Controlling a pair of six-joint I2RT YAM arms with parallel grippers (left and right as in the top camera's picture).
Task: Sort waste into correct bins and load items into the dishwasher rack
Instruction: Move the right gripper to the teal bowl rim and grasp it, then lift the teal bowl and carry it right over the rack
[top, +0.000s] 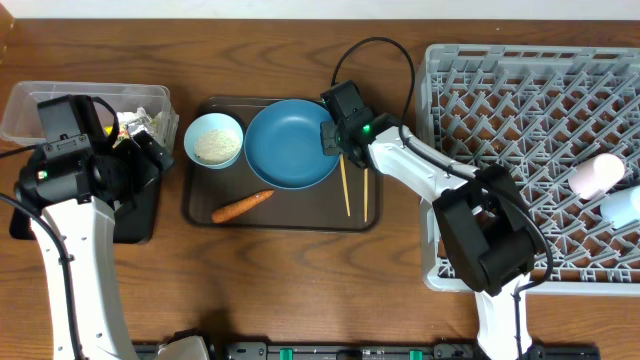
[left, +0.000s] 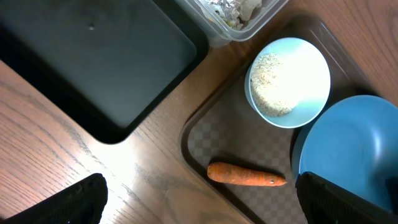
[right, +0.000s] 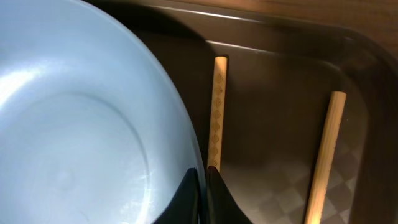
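Tray holds two bowls, two chopsticks, one carrot; right of it, two cups in rack. Right gripper pinches bigger bowl's rim; left gripper spread.

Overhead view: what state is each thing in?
Large dark blue bowl: rim pinched by right end effector.
Small light blue bowl: upright, holds rice.
Carrot: lying on serving tray.
Chopsticks: lying flat, apart.
Clear tub: holds wrapper, tissue.
Black tray: visible part empty.
Rack: holds pink cup, light blue cup.
Left end effector: open, empty.

My arms: white links, black joints
My cable: black loop behind my right gripper
My light: green dot
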